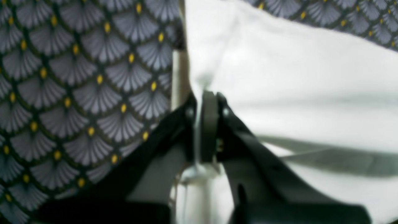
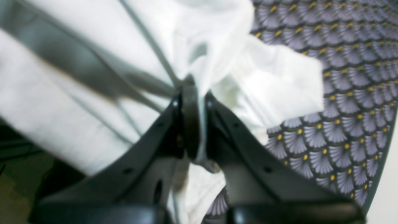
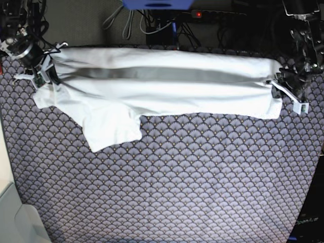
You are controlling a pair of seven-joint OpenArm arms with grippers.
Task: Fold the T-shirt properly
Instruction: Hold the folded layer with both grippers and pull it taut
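The white T-shirt [image 3: 162,86] is stretched as a long band across the far part of the patterned table, one sleeve [image 3: 114,129] hanging toward the front left. My left gripper [image 3: 277,87] is at the base view's right, shut on the shirt's end; in the left wrist view the gripper [image 1: 203,93] pinches white cloth [image 1: 295,77]. My right gripper [image 3: 46,71] is at the base view's left, shut on the other end; in the right wrist view the gripper [image 2: 194,85] clamps bunched cloth [image 2: 217,40].
The table is covered by a grey fan-patterned cloth with yellow dots [image 3: 192,177]. Cables and a power strip [image 3: 202,14] lie behind the far edge. A white bin [image 3: 15,217] stands at the front left corner.
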